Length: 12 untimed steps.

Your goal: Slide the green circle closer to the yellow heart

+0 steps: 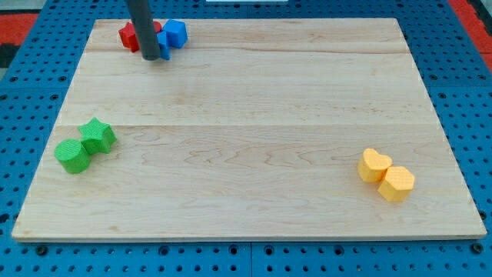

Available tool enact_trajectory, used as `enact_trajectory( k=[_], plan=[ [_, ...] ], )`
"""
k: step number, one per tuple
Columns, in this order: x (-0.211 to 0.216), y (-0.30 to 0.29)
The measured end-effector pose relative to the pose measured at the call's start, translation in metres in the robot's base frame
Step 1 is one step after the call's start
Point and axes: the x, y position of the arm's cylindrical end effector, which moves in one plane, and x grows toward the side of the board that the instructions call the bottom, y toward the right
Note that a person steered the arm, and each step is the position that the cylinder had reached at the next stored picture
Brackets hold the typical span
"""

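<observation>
A pale wooden board (254, 92) is lying on blue pegboard (31, 69). My tip (151, 57), a bare rod holding nothing, is touching red (131, 35) and blue (175, 33) blocks at upper left.

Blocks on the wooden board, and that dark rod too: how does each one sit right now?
Green circle: flat, touching green star.
Green star: flat, touching green circle at the view's left.
Yellow heart: flat, touching yellow hexagon at the view's right.
Yellow hexagon: flat, beside the heart.
Red block: partly hidden behind rod.
Blue block: by the rod.
My tip: down between red and blue, far from green circle.
</observation>
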Motion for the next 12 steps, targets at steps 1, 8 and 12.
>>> enact_trajectory(
  k=[1, 8, 12],
  plan=[
    [-0.006, -0.011],
    [0.240, -0.079],
    [0.226, -0.085]
  ],
)
